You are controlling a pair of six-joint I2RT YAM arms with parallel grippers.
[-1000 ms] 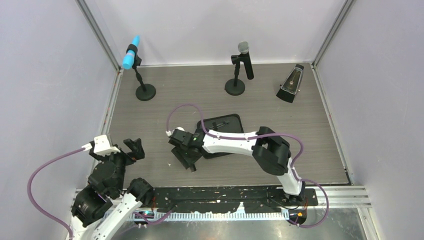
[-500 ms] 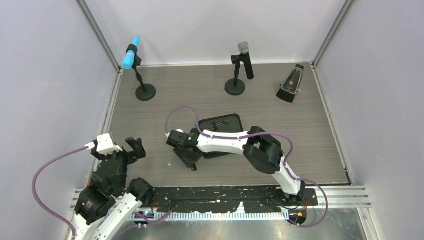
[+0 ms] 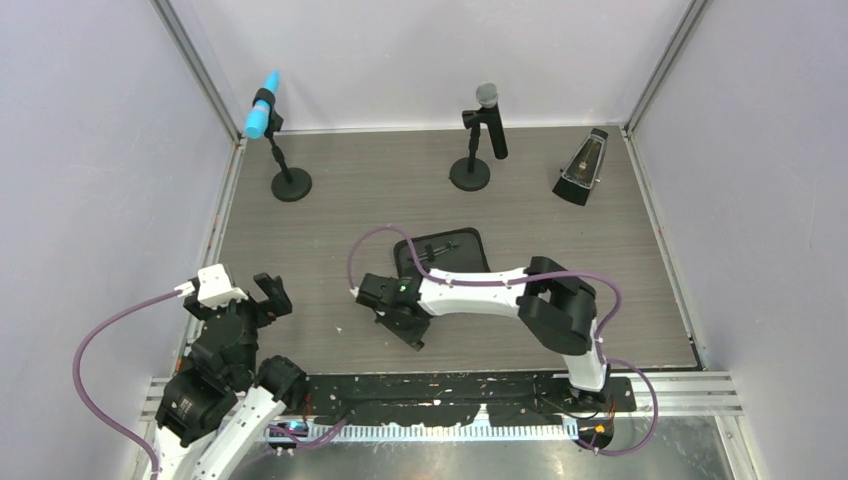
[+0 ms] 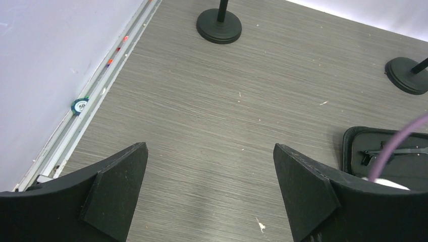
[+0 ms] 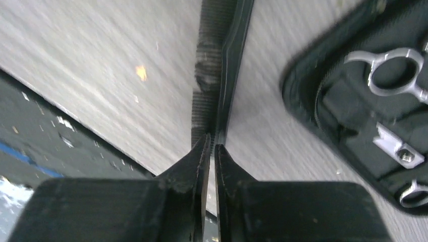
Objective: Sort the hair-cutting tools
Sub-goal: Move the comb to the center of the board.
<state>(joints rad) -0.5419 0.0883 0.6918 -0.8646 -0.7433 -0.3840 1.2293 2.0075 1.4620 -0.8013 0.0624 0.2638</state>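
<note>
In the right wrist view a flat black comb (image 5: 222,60) runs away from my right gripper (image 5: 212,142), whose jaws are shut on its near end. Just right of it lies the open black zip case (image 5: 310,96), holding silver scissors (image 5: 393,70) and a second silver ring handle (image 5: 415,194). From above, the right gripper (image 3: 409,328) sits low over the table in front of the case (image 3: 447,250); the comb is hidden under it there. My left gripper (image 4: 209,166) stands wide open over bare table at the near left (image 3: 262,296). A thin black tool (image 4: 386,151) lies in the case.
Two microphone stands with round black bases (image 3: 291,184) (image 3: 470,173) stand at the back, and a metronome (image 3: 581,170) at the back right. Walls close in the left, back and right sides. A black rail (image 3: 450,395) runs along the near edge.
The right gripper's jaws closed onto the comb's end, and the gripper shifted right and toward the near edge. The left arm barely moved and stayed open.
</note>
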